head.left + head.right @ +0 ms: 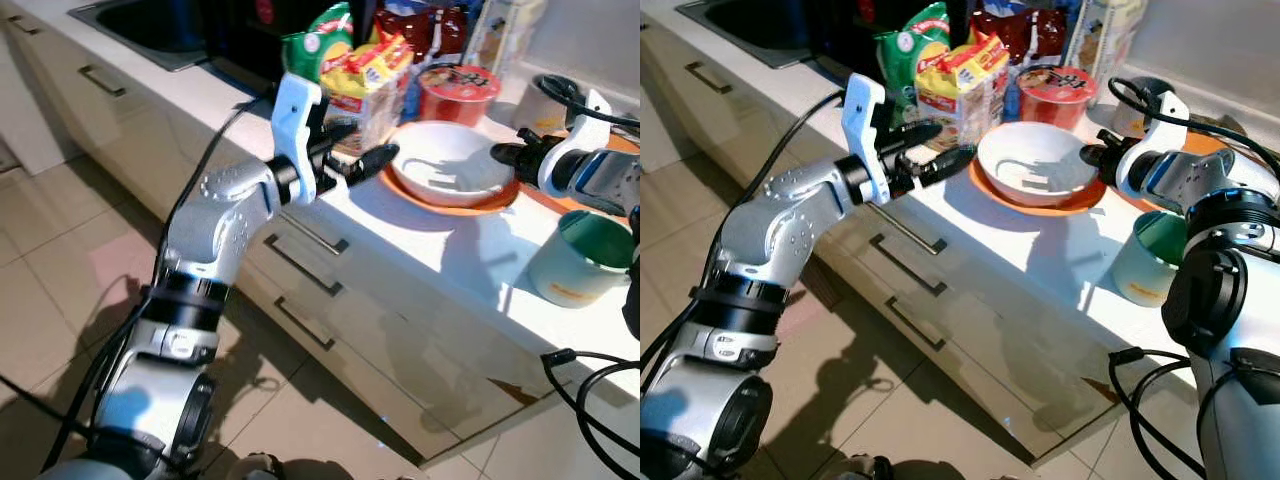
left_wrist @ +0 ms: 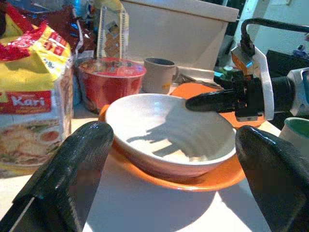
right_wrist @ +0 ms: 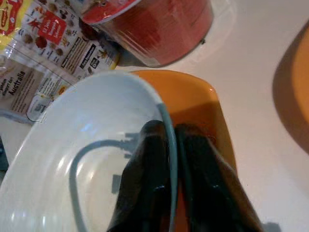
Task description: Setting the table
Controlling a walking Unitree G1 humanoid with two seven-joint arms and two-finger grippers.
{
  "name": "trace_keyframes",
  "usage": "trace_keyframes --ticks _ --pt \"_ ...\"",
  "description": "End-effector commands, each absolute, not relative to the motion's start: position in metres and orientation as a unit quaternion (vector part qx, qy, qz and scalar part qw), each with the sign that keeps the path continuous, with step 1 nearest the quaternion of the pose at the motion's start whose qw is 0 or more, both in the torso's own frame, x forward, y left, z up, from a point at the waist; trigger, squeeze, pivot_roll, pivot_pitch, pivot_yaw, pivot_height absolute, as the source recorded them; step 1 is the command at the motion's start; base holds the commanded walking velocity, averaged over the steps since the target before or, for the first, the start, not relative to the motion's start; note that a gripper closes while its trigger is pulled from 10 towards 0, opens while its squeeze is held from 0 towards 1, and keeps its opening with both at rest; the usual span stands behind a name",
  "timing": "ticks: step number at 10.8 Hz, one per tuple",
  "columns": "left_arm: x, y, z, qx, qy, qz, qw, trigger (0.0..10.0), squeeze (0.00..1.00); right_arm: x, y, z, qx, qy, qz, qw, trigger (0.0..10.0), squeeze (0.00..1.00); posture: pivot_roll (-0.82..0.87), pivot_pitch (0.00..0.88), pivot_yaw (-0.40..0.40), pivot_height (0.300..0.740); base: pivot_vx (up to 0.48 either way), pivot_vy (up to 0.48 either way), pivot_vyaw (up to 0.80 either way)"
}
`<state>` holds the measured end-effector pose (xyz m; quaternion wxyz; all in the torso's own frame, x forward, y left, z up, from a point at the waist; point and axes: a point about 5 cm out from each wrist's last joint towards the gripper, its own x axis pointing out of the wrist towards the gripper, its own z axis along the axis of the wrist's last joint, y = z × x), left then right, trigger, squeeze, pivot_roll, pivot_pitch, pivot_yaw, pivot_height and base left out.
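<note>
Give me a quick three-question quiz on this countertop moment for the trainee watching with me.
1. True or false: the right gripper pinches the white bowl by its rim.
2. What does the bowl sit on? A) orange plate B) green mug C) bare counter
3. Fill in: the left gripper is ____, near the bowl, beside the Kari noodle packet.

Key: 1 true; 2 A; 3 open

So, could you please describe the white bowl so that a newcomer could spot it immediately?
On the white counter, find the orange plate; the white bowl sits on it. The right gripper pinches its rim, unlike the neighbouring red cup.
</note>
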<state>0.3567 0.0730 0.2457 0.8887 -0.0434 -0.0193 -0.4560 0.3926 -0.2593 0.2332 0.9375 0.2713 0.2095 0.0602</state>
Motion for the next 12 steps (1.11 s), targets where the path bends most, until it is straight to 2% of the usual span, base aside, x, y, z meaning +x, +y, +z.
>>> trace_keyframes --ticks 1,4,7,8,9,10,12 --pt "0.352 0.072 0.25 -0.039 -0.026 -0.47 0.881 10.0 0.0 0.394 -0.258 0.239 0.289 0.2 0.062 0.934 0.0 0.0 0.0 0.05 0.004 0.74 0.0 0.0 0.0" --pt "0.348 0.079 0.255 -0.029 -0.035 -0.465 0.884 10.0 0.0 0.396 -0.259 0.249 0.315 0.178 0.056 0.931 0.0 0.0 -0.01 0.035 -0.002 0.74 0.0 0.0 0.0" --pt "0.347 0.096 0.271 -0.024 -0.07 -0.417 0.906 10.0 0.0 0.4 -0.254 0.282 0.335 0.119 0.093 0.93 0.0 0.0 0.0 0.022 -0.009 0.74 0.0 0.0 0.0" --pt "0.349 0.103 0.277 -0.03 -0.082 -0.389 0.917 10.0 0.0 0.401 -0.253 0.296 0.318 0.095 0.107 0.937 0.0 0.0 0.0 0.01 -0.008 0.74 0.0 0.0 0.0" --pt "0.352 0.108 0.284 -0.036 -0.088 -0.358 0.929 10.0 0.0 0.403 -0.253 0.309 0.22 0.077 0.115 0.966 0.0 0.0 0.0 0.002 -0.011 0.74 0.0 0.0 0.0" --pt "0.351 0.109 0.294 -0.078 -0.085 -0.344 0.932 10.0 1.0 0.405 -0.246 0.316 0.115 0.063 0.14 0.981 0.0 0.0 0.01 0.0 -0.018 0.74 0.0 0.0 0.0" --pt "0.34 0.123 0.314 -0.087 -0.133 -0.293 0.943 10.0 1.0 0.402 -0.24 0.327 0.13 0.01 0.169 0.977 0.0 0.0 0.03 0.0 -0.036 0.74 0.0 0.0 0.0"
